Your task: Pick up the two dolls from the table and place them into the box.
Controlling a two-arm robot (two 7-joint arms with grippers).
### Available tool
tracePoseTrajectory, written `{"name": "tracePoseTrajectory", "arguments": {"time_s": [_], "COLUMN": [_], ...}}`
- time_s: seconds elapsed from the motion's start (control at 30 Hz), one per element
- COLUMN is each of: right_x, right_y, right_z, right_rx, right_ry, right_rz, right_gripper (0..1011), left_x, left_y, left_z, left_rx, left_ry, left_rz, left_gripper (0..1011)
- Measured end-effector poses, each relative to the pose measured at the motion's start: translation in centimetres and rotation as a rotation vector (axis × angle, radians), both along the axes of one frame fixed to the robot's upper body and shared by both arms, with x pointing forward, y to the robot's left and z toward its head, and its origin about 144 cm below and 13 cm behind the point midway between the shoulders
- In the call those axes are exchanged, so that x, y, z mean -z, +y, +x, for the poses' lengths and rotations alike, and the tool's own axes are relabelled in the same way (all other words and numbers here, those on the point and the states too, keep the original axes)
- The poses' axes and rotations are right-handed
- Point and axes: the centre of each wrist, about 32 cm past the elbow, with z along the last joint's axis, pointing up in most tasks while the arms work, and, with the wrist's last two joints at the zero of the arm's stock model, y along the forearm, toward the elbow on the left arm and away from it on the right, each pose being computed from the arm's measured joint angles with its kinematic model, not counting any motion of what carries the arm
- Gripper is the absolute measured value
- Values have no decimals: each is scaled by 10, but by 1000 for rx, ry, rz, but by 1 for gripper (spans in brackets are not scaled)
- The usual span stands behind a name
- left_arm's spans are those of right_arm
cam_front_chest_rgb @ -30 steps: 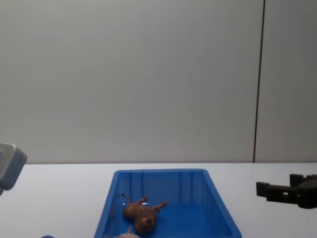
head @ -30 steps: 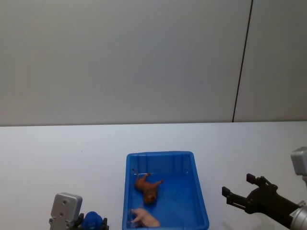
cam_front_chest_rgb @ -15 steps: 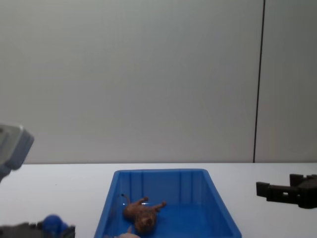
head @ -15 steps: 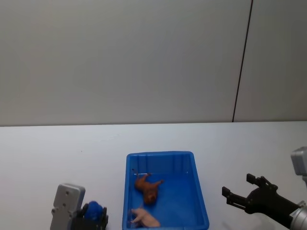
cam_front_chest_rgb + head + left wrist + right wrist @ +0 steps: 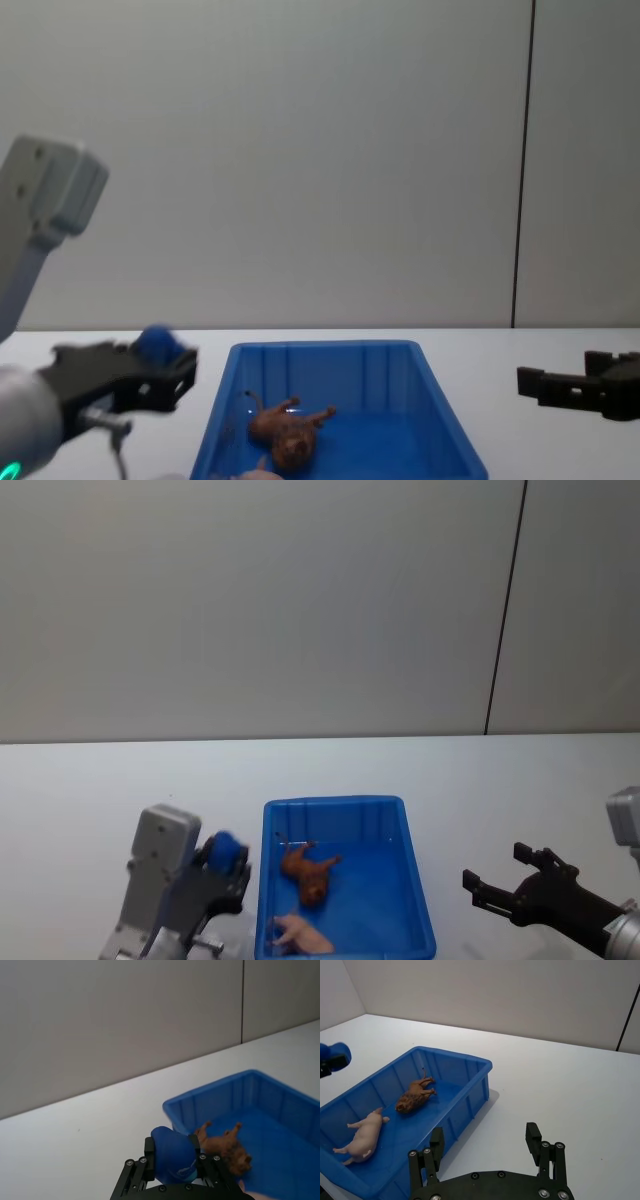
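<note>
Already two dolls lie inside the box (image 5: 418, 905): brown doll (image 5: 306, 871) mid-box, pale pink doll (image 5: 303, 936) at the near end, both on their sides on the blue floor. Still, placing looks unfinished.

Left pincer (image 5: 222, 869) sits raised just left of the box's left rim, above the desk (image 5: 90, 800), closed on a small blue toy of uneven shape; the toy fills the gap between the jaws and is probably one of the dolls to be placed. Right pincer (image 5: 502, 882) is well to the right of the box, low over the desk, jaws spread wide, holding nothing.

Looks: brown doll is lion-like, darker mane end toward the near side, thin legs and thin tail pointing to the far wall. Pink doll (image 5: 363, 1134) is pig-like, smooth, stubby legs sticking out sideways. The box is bright blue, with ribbed inner walls and a thick rim, much bigger than either toy.

Handling, as a guess: both are probably light, small moulded figures, fairly stiff, with a smooth, somewhat slippery surface. Legs and tail on the brown one look too thin to hold by; take either across the torso, jaws on the flanks. Lying flat on the box floor near the walls, they leave little room for a pincer.
</note>
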Motion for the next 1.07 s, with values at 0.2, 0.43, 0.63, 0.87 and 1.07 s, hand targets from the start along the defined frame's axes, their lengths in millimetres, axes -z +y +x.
{"name": "tracePoseTrajectory", "arguments": {"time_s": [0.2,0.43,0.63,0.87,1.07], "right_x": [0,0,0,0,0], "right_y": [0,0,0,0,0], "right_z": [0,0,0,0,0], "right_rx": [0,0,0,0,0], "right_ry": [0,0,0,0,0], "right_rz": [0,0,0,0,0], "right_gripper": [1001,1001,1001,1001,1001], "left_x": [-11,-18,-22,-25,-27], "left_y": [-12,-25,-35,-36,-32], "left_z": [10,20,28,31,30], "left_rx": [72,163,238,281,297], "left_ry": [-58,-105,-139,-174,-199], "left_rz": [-16,-40,-65,-85,-100], "left_gripper": [429,664,858,1001,1001]}}
